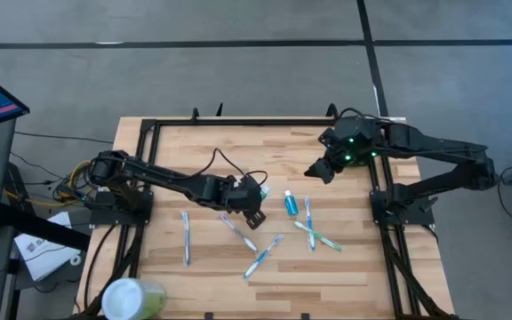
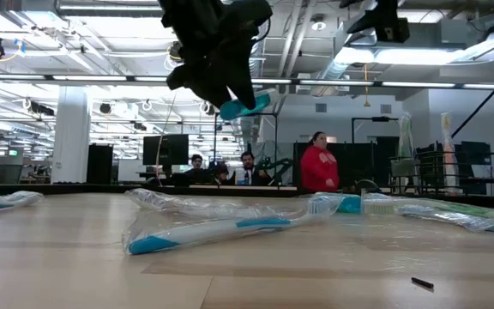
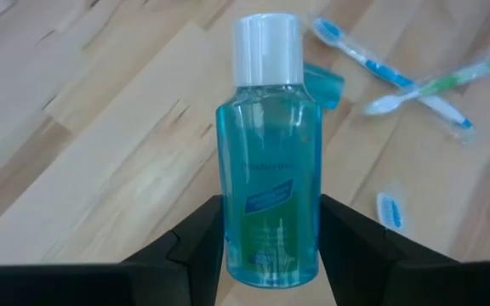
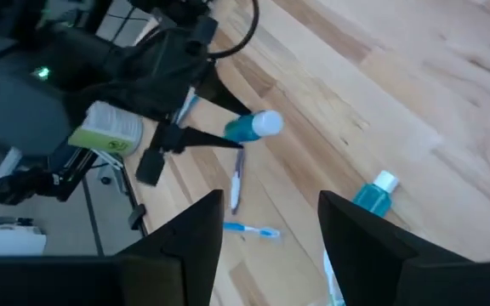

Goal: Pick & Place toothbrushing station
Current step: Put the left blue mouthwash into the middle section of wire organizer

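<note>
A blue mouthwash bottle with a white cap sits in my left gripper over the middle of the wooden table, lifted clear of it in the low view. My right gripper hovers open and empty above the table's far right part. A second small blue bottle lies on its side on the table between the two grippers. The toothbrushing station is out of view. My left gripper pinches the bottle's lower body between its two fingers, one on each side. The fingers slant down toward the table, and the bottle lies along them. Its white cap points away from the gripper. The bottle hangs clear of the table.
Several wrapped toothbrushes lie scattered on the near half: one at the left, some in the middle and a crossed pair at the right. A pale-green cup with a white lid sits at the near left corner. People stand beyond the table.
</note>
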`<action>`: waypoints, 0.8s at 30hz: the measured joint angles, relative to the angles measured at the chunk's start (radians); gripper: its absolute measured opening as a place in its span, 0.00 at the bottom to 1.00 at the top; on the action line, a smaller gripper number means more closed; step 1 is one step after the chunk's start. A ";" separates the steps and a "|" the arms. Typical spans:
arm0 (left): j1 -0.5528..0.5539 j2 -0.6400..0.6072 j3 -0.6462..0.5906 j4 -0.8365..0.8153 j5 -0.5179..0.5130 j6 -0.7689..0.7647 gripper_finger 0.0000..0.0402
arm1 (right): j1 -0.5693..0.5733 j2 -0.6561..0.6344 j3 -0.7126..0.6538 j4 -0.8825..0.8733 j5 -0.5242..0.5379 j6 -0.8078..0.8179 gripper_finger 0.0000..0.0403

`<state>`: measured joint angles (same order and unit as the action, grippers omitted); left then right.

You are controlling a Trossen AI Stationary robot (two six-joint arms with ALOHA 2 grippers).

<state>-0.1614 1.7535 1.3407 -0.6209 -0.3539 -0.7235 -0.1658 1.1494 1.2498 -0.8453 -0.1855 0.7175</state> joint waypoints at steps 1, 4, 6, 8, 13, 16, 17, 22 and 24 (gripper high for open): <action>-0.002 0.000 0.000 0.001 0.003 0.008 0.39 | 0.000 0.007 0.000 -0.002 0.000 0.013 0.46; -0.003 0.000 0.000 0.001 0.004 0.025 0.39 | 0.001 0.037 0.001 0.003 0.000 0.064 0.47; -0.002 0.000 0.000 0.000 0.002 0.047 0.39 | 0.002 0.055 -0.002 -0.013 0.000 0.089 0.47; -0.002 -0.001 0.000 0.001 -0.002 0.088 0.40 | 0.004 0.080 0.001 0.008 -0.012 0.117 0.46; -0.003 -0.021 0.000 -0.005 -0.022 0.163 0.39 | 0.006 0.155 0.000 0.019 -0.086 0.137 0.45; -0.003 -0.046 -0.001 -0.004 -0.040 0.207 0.39 | 0.006 0.212 -0.001 0.030 -0.109 0.136 0.44; -0.003 -0.053 0.000 0.000 -0.042 0.211 0.40 | 0.006 0.231 -0.002 0.037 -0.114 0.136 0.44; -0.003 -0.108 -0.022 0.003 -0.058 0.227 0.39 | 0.000 0.282 -0.001 0.217 -0.159 0.156 0.44; -0.003 -0.133 -0.040 -0.005 -0.065 0.220 0.39 | -0.012 0.285 -0.007 0.282 -0.206 0.180 0.43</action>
<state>-0.1642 1.6204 1.3003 -0.6255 -0.4187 -0.5036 -0.1777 1.4344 1.2429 -0.5629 -0.3917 0.8971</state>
